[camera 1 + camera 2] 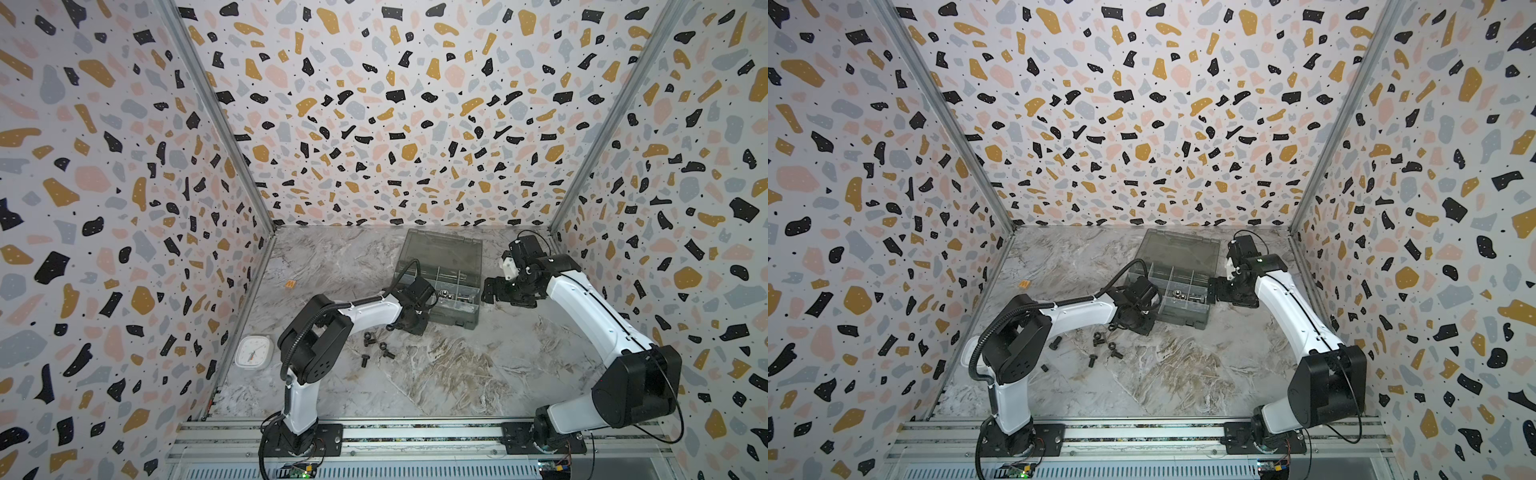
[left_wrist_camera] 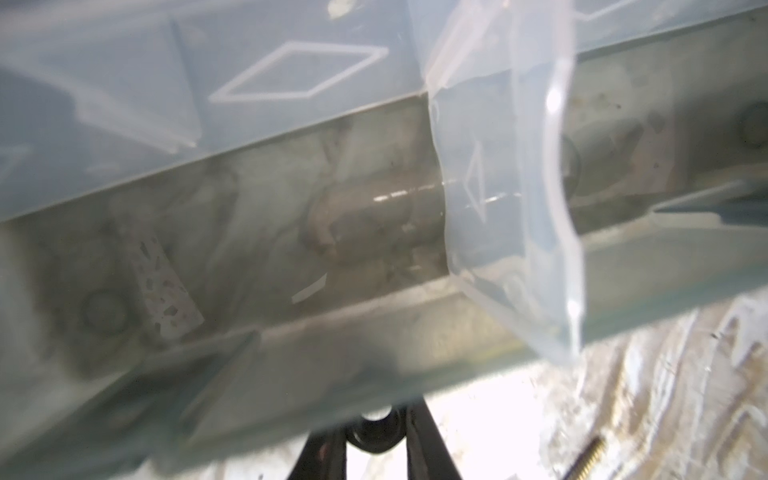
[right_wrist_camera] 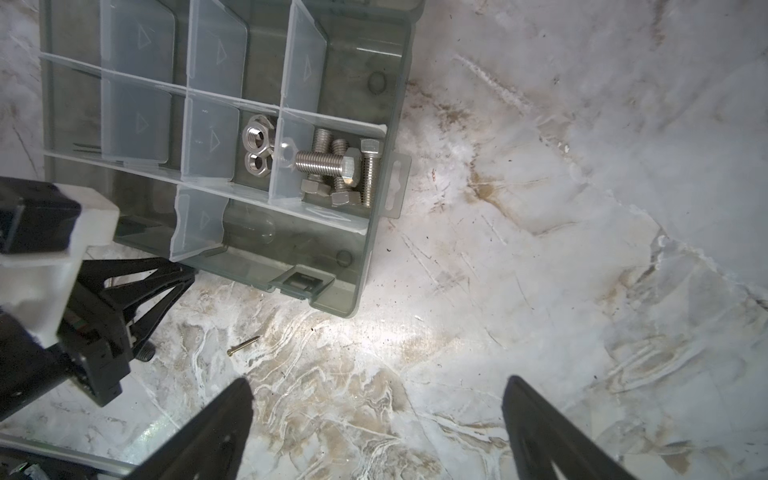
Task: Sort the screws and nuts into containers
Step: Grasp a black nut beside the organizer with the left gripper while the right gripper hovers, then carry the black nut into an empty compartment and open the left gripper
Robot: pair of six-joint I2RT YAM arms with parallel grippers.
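Silver screws [image 3: 340, 170] and nuts [image 3: 257, 149] sit in the containers [image 3: 374, 50] — black pieces [image 1: 370, 338] wait near-left on the table [image 1: 457, 374]. Right gripper [image 3: 374, 419] gapes empty; left gripper [image 1: 415, 326] is unreadable.

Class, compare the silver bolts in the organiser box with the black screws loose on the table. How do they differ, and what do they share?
The silver bolts are shiny; the black screws are matte. The silver bolts lie heaped in one compartment of the organiser box; the black screws lie scattered on the table. Both are short headed fasteners.
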